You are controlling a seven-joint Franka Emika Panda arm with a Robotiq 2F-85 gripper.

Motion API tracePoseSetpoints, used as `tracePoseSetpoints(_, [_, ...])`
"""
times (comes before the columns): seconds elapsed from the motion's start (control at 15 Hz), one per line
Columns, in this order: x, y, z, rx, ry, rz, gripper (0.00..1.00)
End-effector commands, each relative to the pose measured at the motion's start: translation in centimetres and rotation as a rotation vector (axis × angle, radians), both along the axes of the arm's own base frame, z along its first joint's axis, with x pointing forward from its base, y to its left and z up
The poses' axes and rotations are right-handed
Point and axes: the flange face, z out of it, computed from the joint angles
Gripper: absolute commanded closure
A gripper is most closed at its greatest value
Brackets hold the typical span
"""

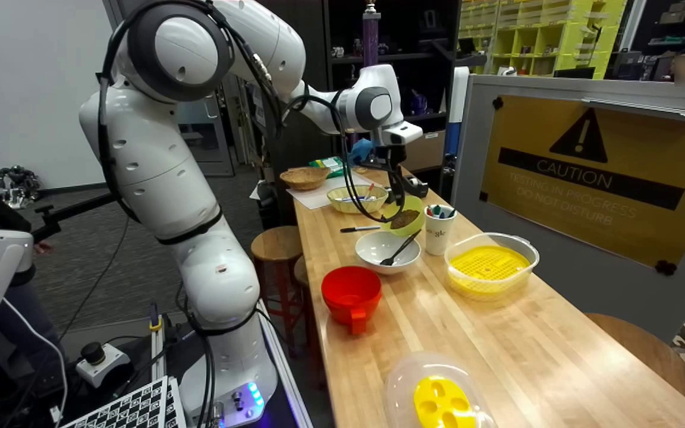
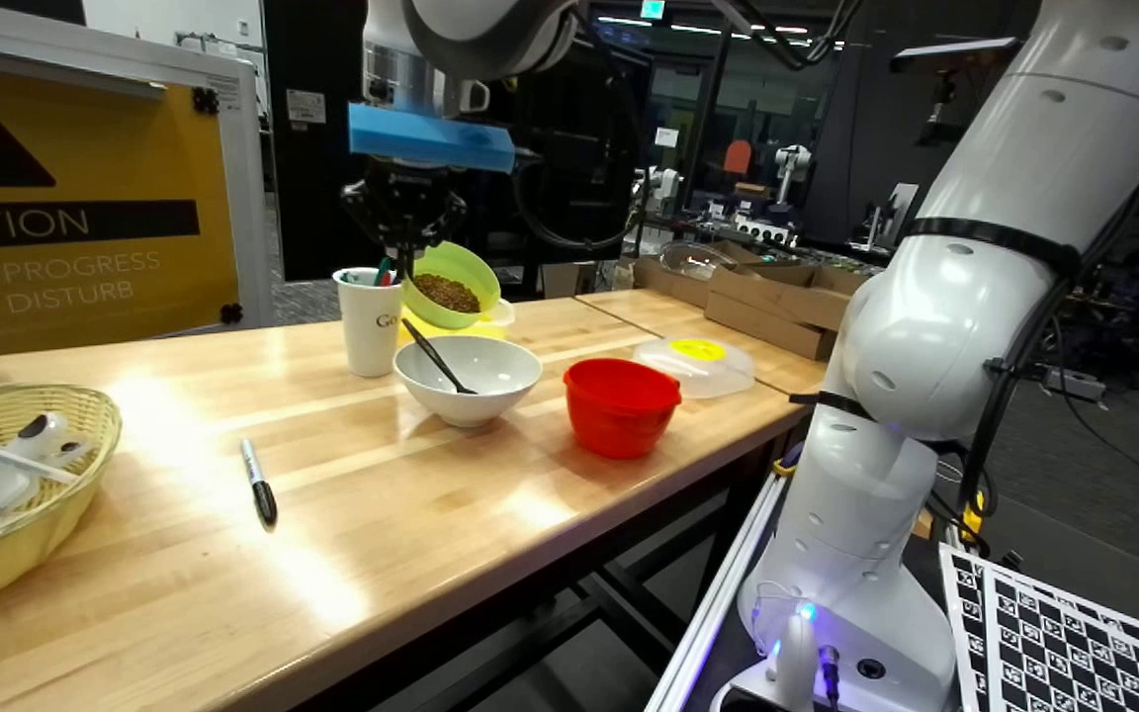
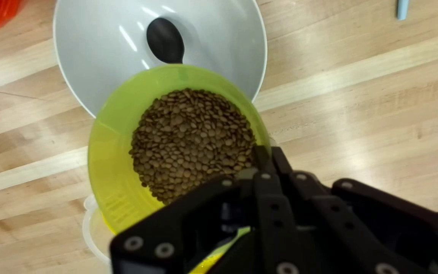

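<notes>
My gripper [image 3: 270, 154] is shut on the rim of a translucent green bowl [image 3: 107, 152]. The bowl holds a heap of brown lentils [image 3: 192, 140]. In an exterior view the green bowl [image 2: 466, 267] hangs above the table beside a white bowl [image 2: 461, 405], tilted with its opening toward the white bowl's side. In the wrist view the green bowl overlaps the near edge of the white bowl [image 3: 97, 49]. A black spoon [image 3: 165, 40] lies in the white bowl, its handle leaning on the rim. The spoon's handle is hidden in the wrist view. No lentils show in the white bowl.
A white cup [image 1: 437, 235] of markers stands close to the green bowl. A red bowl [image 1: 351, 291] sits near the table edge. A clear container with a yellow strainer [image 1: 491, 261], a plastic lid [image 1: 399, 386], a black marker [image 2: 258, 485] and a basket [image 2: 55, 514] are also on the table.
</notes>
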Motion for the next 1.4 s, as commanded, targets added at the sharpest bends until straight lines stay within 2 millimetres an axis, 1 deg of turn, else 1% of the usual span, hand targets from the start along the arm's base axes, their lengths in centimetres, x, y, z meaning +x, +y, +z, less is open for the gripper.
tracePoseSetpoints(0.0, [-1.1, -0.2, 1.2, -0.014, -0.054, -0.026, 0.99])
tracePoseSetpoints(0.4, [-1.6, -0.2, 1.6, -0.001, -0.095, -0.074, 0.99])
tracePoseSetpoints(0.8, [-2.2, -0.3, 1.4, -0.019, -0.163, -0.134, 0.99])
tracePoseSetpoints(1.07, [-2.4, -0.3, 1.0, -0.048, -0.214, -0.174, 0.99])
tracePoseSetpoints(1.33, [-3.0, 0.1, 0.4, -0.075, -0.25, -0.185, 0.99])
